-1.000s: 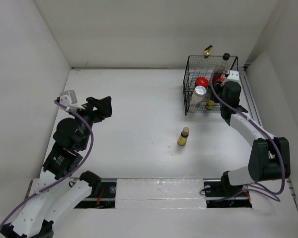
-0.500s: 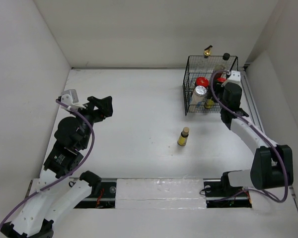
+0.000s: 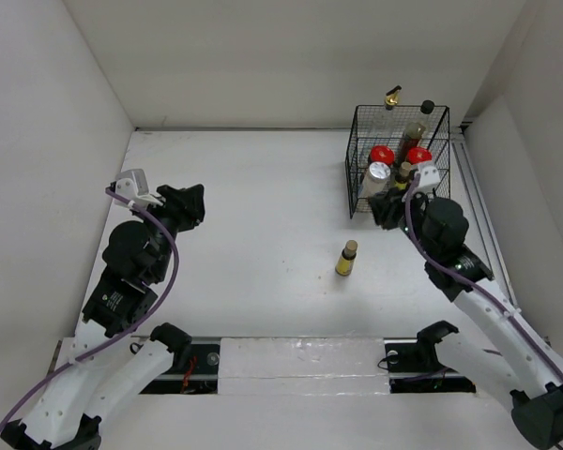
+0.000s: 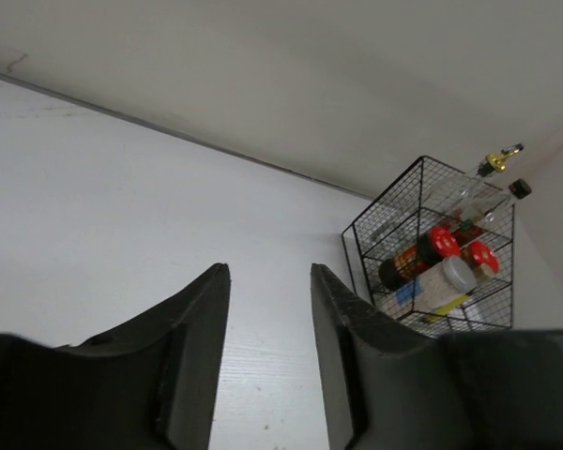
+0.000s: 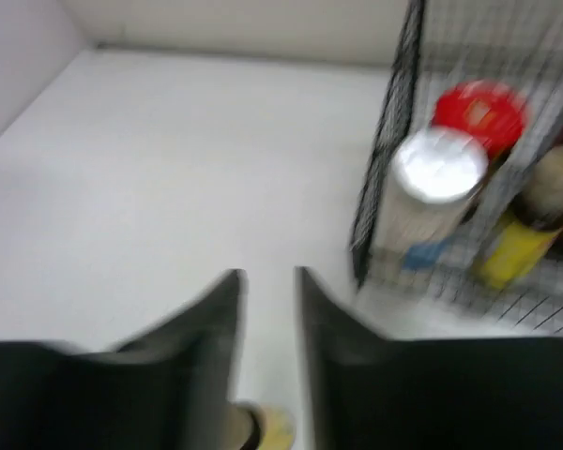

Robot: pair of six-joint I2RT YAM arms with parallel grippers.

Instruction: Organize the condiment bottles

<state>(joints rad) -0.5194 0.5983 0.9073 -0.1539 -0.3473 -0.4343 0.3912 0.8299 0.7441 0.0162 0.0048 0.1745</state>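
Both claws empty — left claw (image 4: 267,361) shut, right claw (image 5: 267,361) narrowly parted

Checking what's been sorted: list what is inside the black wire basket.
Inside the black wire basket: tall clear gold-spouted bottle, dark black-capped bottle, two red-lidded jars, silver-lidded jar, and a yellow brown-capped bottle. The basket floor and lower labels are mostly covered.

Black wire basket (image 3: 361,178), matt white table (image 3: 263,216)

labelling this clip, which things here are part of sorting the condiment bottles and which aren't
Part of the job:
small yellow bottle alone on the table
bottles and jars in the basket

Not part of it:
black wire basket
white table
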